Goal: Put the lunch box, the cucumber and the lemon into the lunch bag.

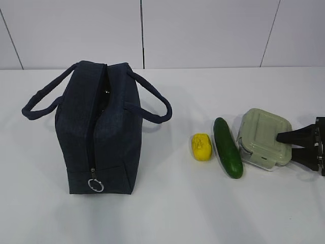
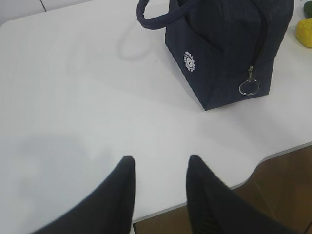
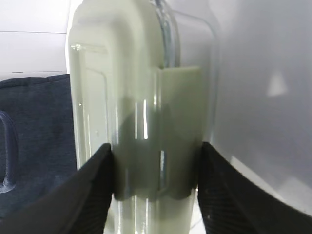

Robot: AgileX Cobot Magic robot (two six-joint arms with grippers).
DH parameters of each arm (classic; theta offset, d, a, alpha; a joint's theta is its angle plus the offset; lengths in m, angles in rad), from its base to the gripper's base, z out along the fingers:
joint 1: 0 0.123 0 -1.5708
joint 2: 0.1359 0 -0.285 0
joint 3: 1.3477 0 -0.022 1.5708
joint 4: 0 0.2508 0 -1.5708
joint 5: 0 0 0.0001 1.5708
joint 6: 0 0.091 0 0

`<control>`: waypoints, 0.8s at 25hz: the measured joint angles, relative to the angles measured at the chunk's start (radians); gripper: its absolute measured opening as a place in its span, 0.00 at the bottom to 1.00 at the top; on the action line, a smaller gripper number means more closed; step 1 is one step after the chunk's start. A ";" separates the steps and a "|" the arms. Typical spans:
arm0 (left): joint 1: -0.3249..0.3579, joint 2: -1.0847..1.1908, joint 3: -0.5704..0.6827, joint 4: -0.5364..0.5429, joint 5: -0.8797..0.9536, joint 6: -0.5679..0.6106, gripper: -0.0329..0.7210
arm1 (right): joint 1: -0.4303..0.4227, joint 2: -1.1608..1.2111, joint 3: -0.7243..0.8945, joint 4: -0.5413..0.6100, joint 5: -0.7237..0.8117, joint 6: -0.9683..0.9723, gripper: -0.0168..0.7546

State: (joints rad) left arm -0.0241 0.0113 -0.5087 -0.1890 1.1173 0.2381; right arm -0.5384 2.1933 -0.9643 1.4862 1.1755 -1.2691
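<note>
The dark navy lunch bag [image 1: 99,132] stands upright on the left of the white table, with a dark gap along its top. To its right lie the yellow lemon [image 1: 201,147] and the dark green cucumber [image 1: 227,147]. Beyond them the lunch box [image 1: 264,134] with its pale green lid sits tilted, its right side raised. My right gripper [image 1: 285,143] is shut on that side. In the right wrist view both fingers press the lunch box [image 3: 141,97] at its side clip, right gripper [image 3: 156,156]. My left gripper [image 2: 161,158] is open over bare table, short of the lunch bag [image 2: 229,48].
A metal ring pull [image 1: 95,185] hangs at the bag's near lower end. Two padded handles [image 1: 152,101] stick out to either side. The table's front edge [image 2: 273,156] runs close to the left gripper. The lemon [image 2: 304,31] shows past the bag.
</note>
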 joint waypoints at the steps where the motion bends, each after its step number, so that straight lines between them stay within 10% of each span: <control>1: 0.000 0.000 0.000 0.000 0.000 0.000 0.36 | 0.000 0.000 0.000 0.000 0.000 0.002 0.53; 20: 0.000 0.000 0.000 0.000 0.000 0.000 0.36 | 0.000 0.000 -0.002 -0.017 0.002 0.040 0.52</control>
State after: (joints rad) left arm -0.0241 0.0113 -0.5087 -0.1890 1.1173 0.2381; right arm -0.5384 2.1933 -0.9664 1.4697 1.1774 -1.2294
